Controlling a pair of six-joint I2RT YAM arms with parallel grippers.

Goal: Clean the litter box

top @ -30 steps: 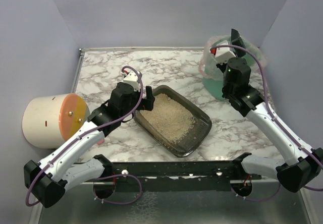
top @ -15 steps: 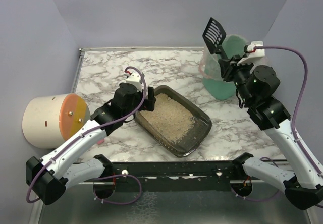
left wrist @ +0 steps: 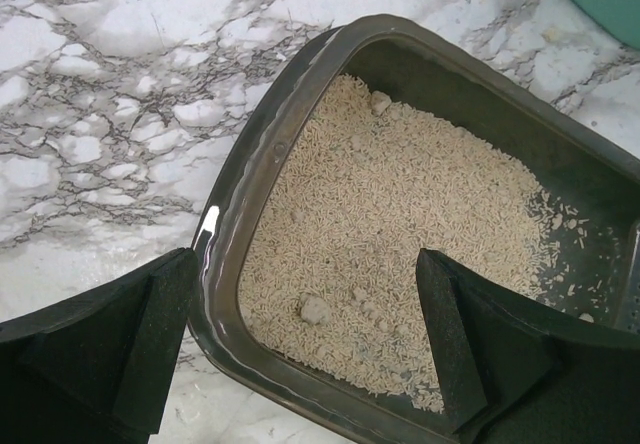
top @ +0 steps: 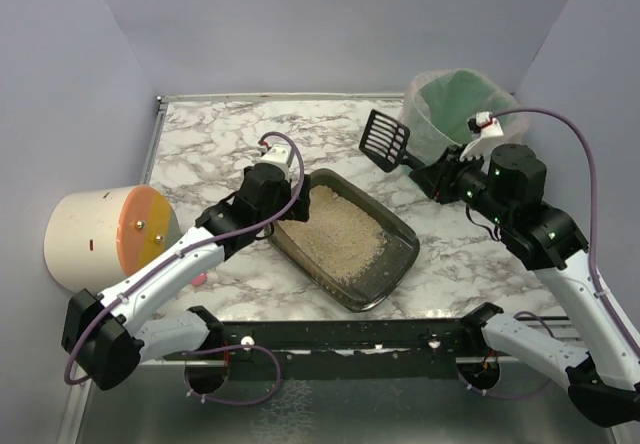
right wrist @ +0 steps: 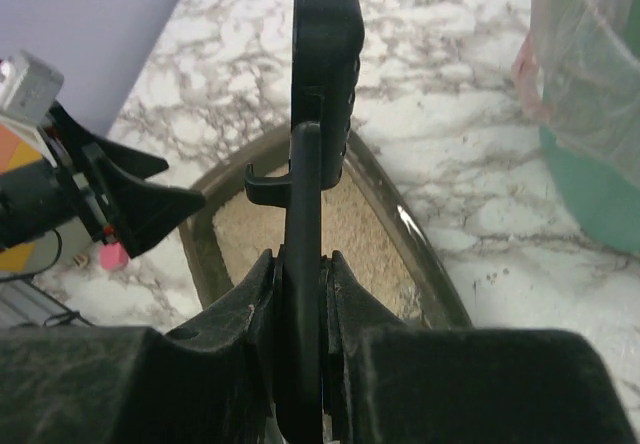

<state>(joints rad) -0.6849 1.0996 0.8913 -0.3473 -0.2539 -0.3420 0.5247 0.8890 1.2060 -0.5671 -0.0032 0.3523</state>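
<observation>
The litter box (top: 388,267), a dark tray of beige litter, lies at an angle in the middle of the table. In the left wrist view its rim (left wrist: 262,154) shows, with small grey clumps (left wrist: 315,311) in the litter. My left gripper (top: 290,202) is open and straddles the tray's left wall (left wrist: 305,264), one finger outside it and one over the litter. My right gripper (top: 440,174) is shut on the handle of the black slotted scoop (top: 383,139). It holds the scoop above the table between the tray and the bin, and the right wrist view sees the scoop edge-on (right wrist: 325,54).
A green bin lined with a clear bag (top: 460,114) stands at the back right, close behind the scoop. A white drum with an orange face (top: 100,239) lies at the left edge. A small pink object (top: 200,279) lies beside it. A black rail (top: 340,334) runs along the near edge.
My right arm has swung the scoop from above the bin down and left, toward the tray. My left gripper has lowered slightly at the tray's left corner.
</observation>
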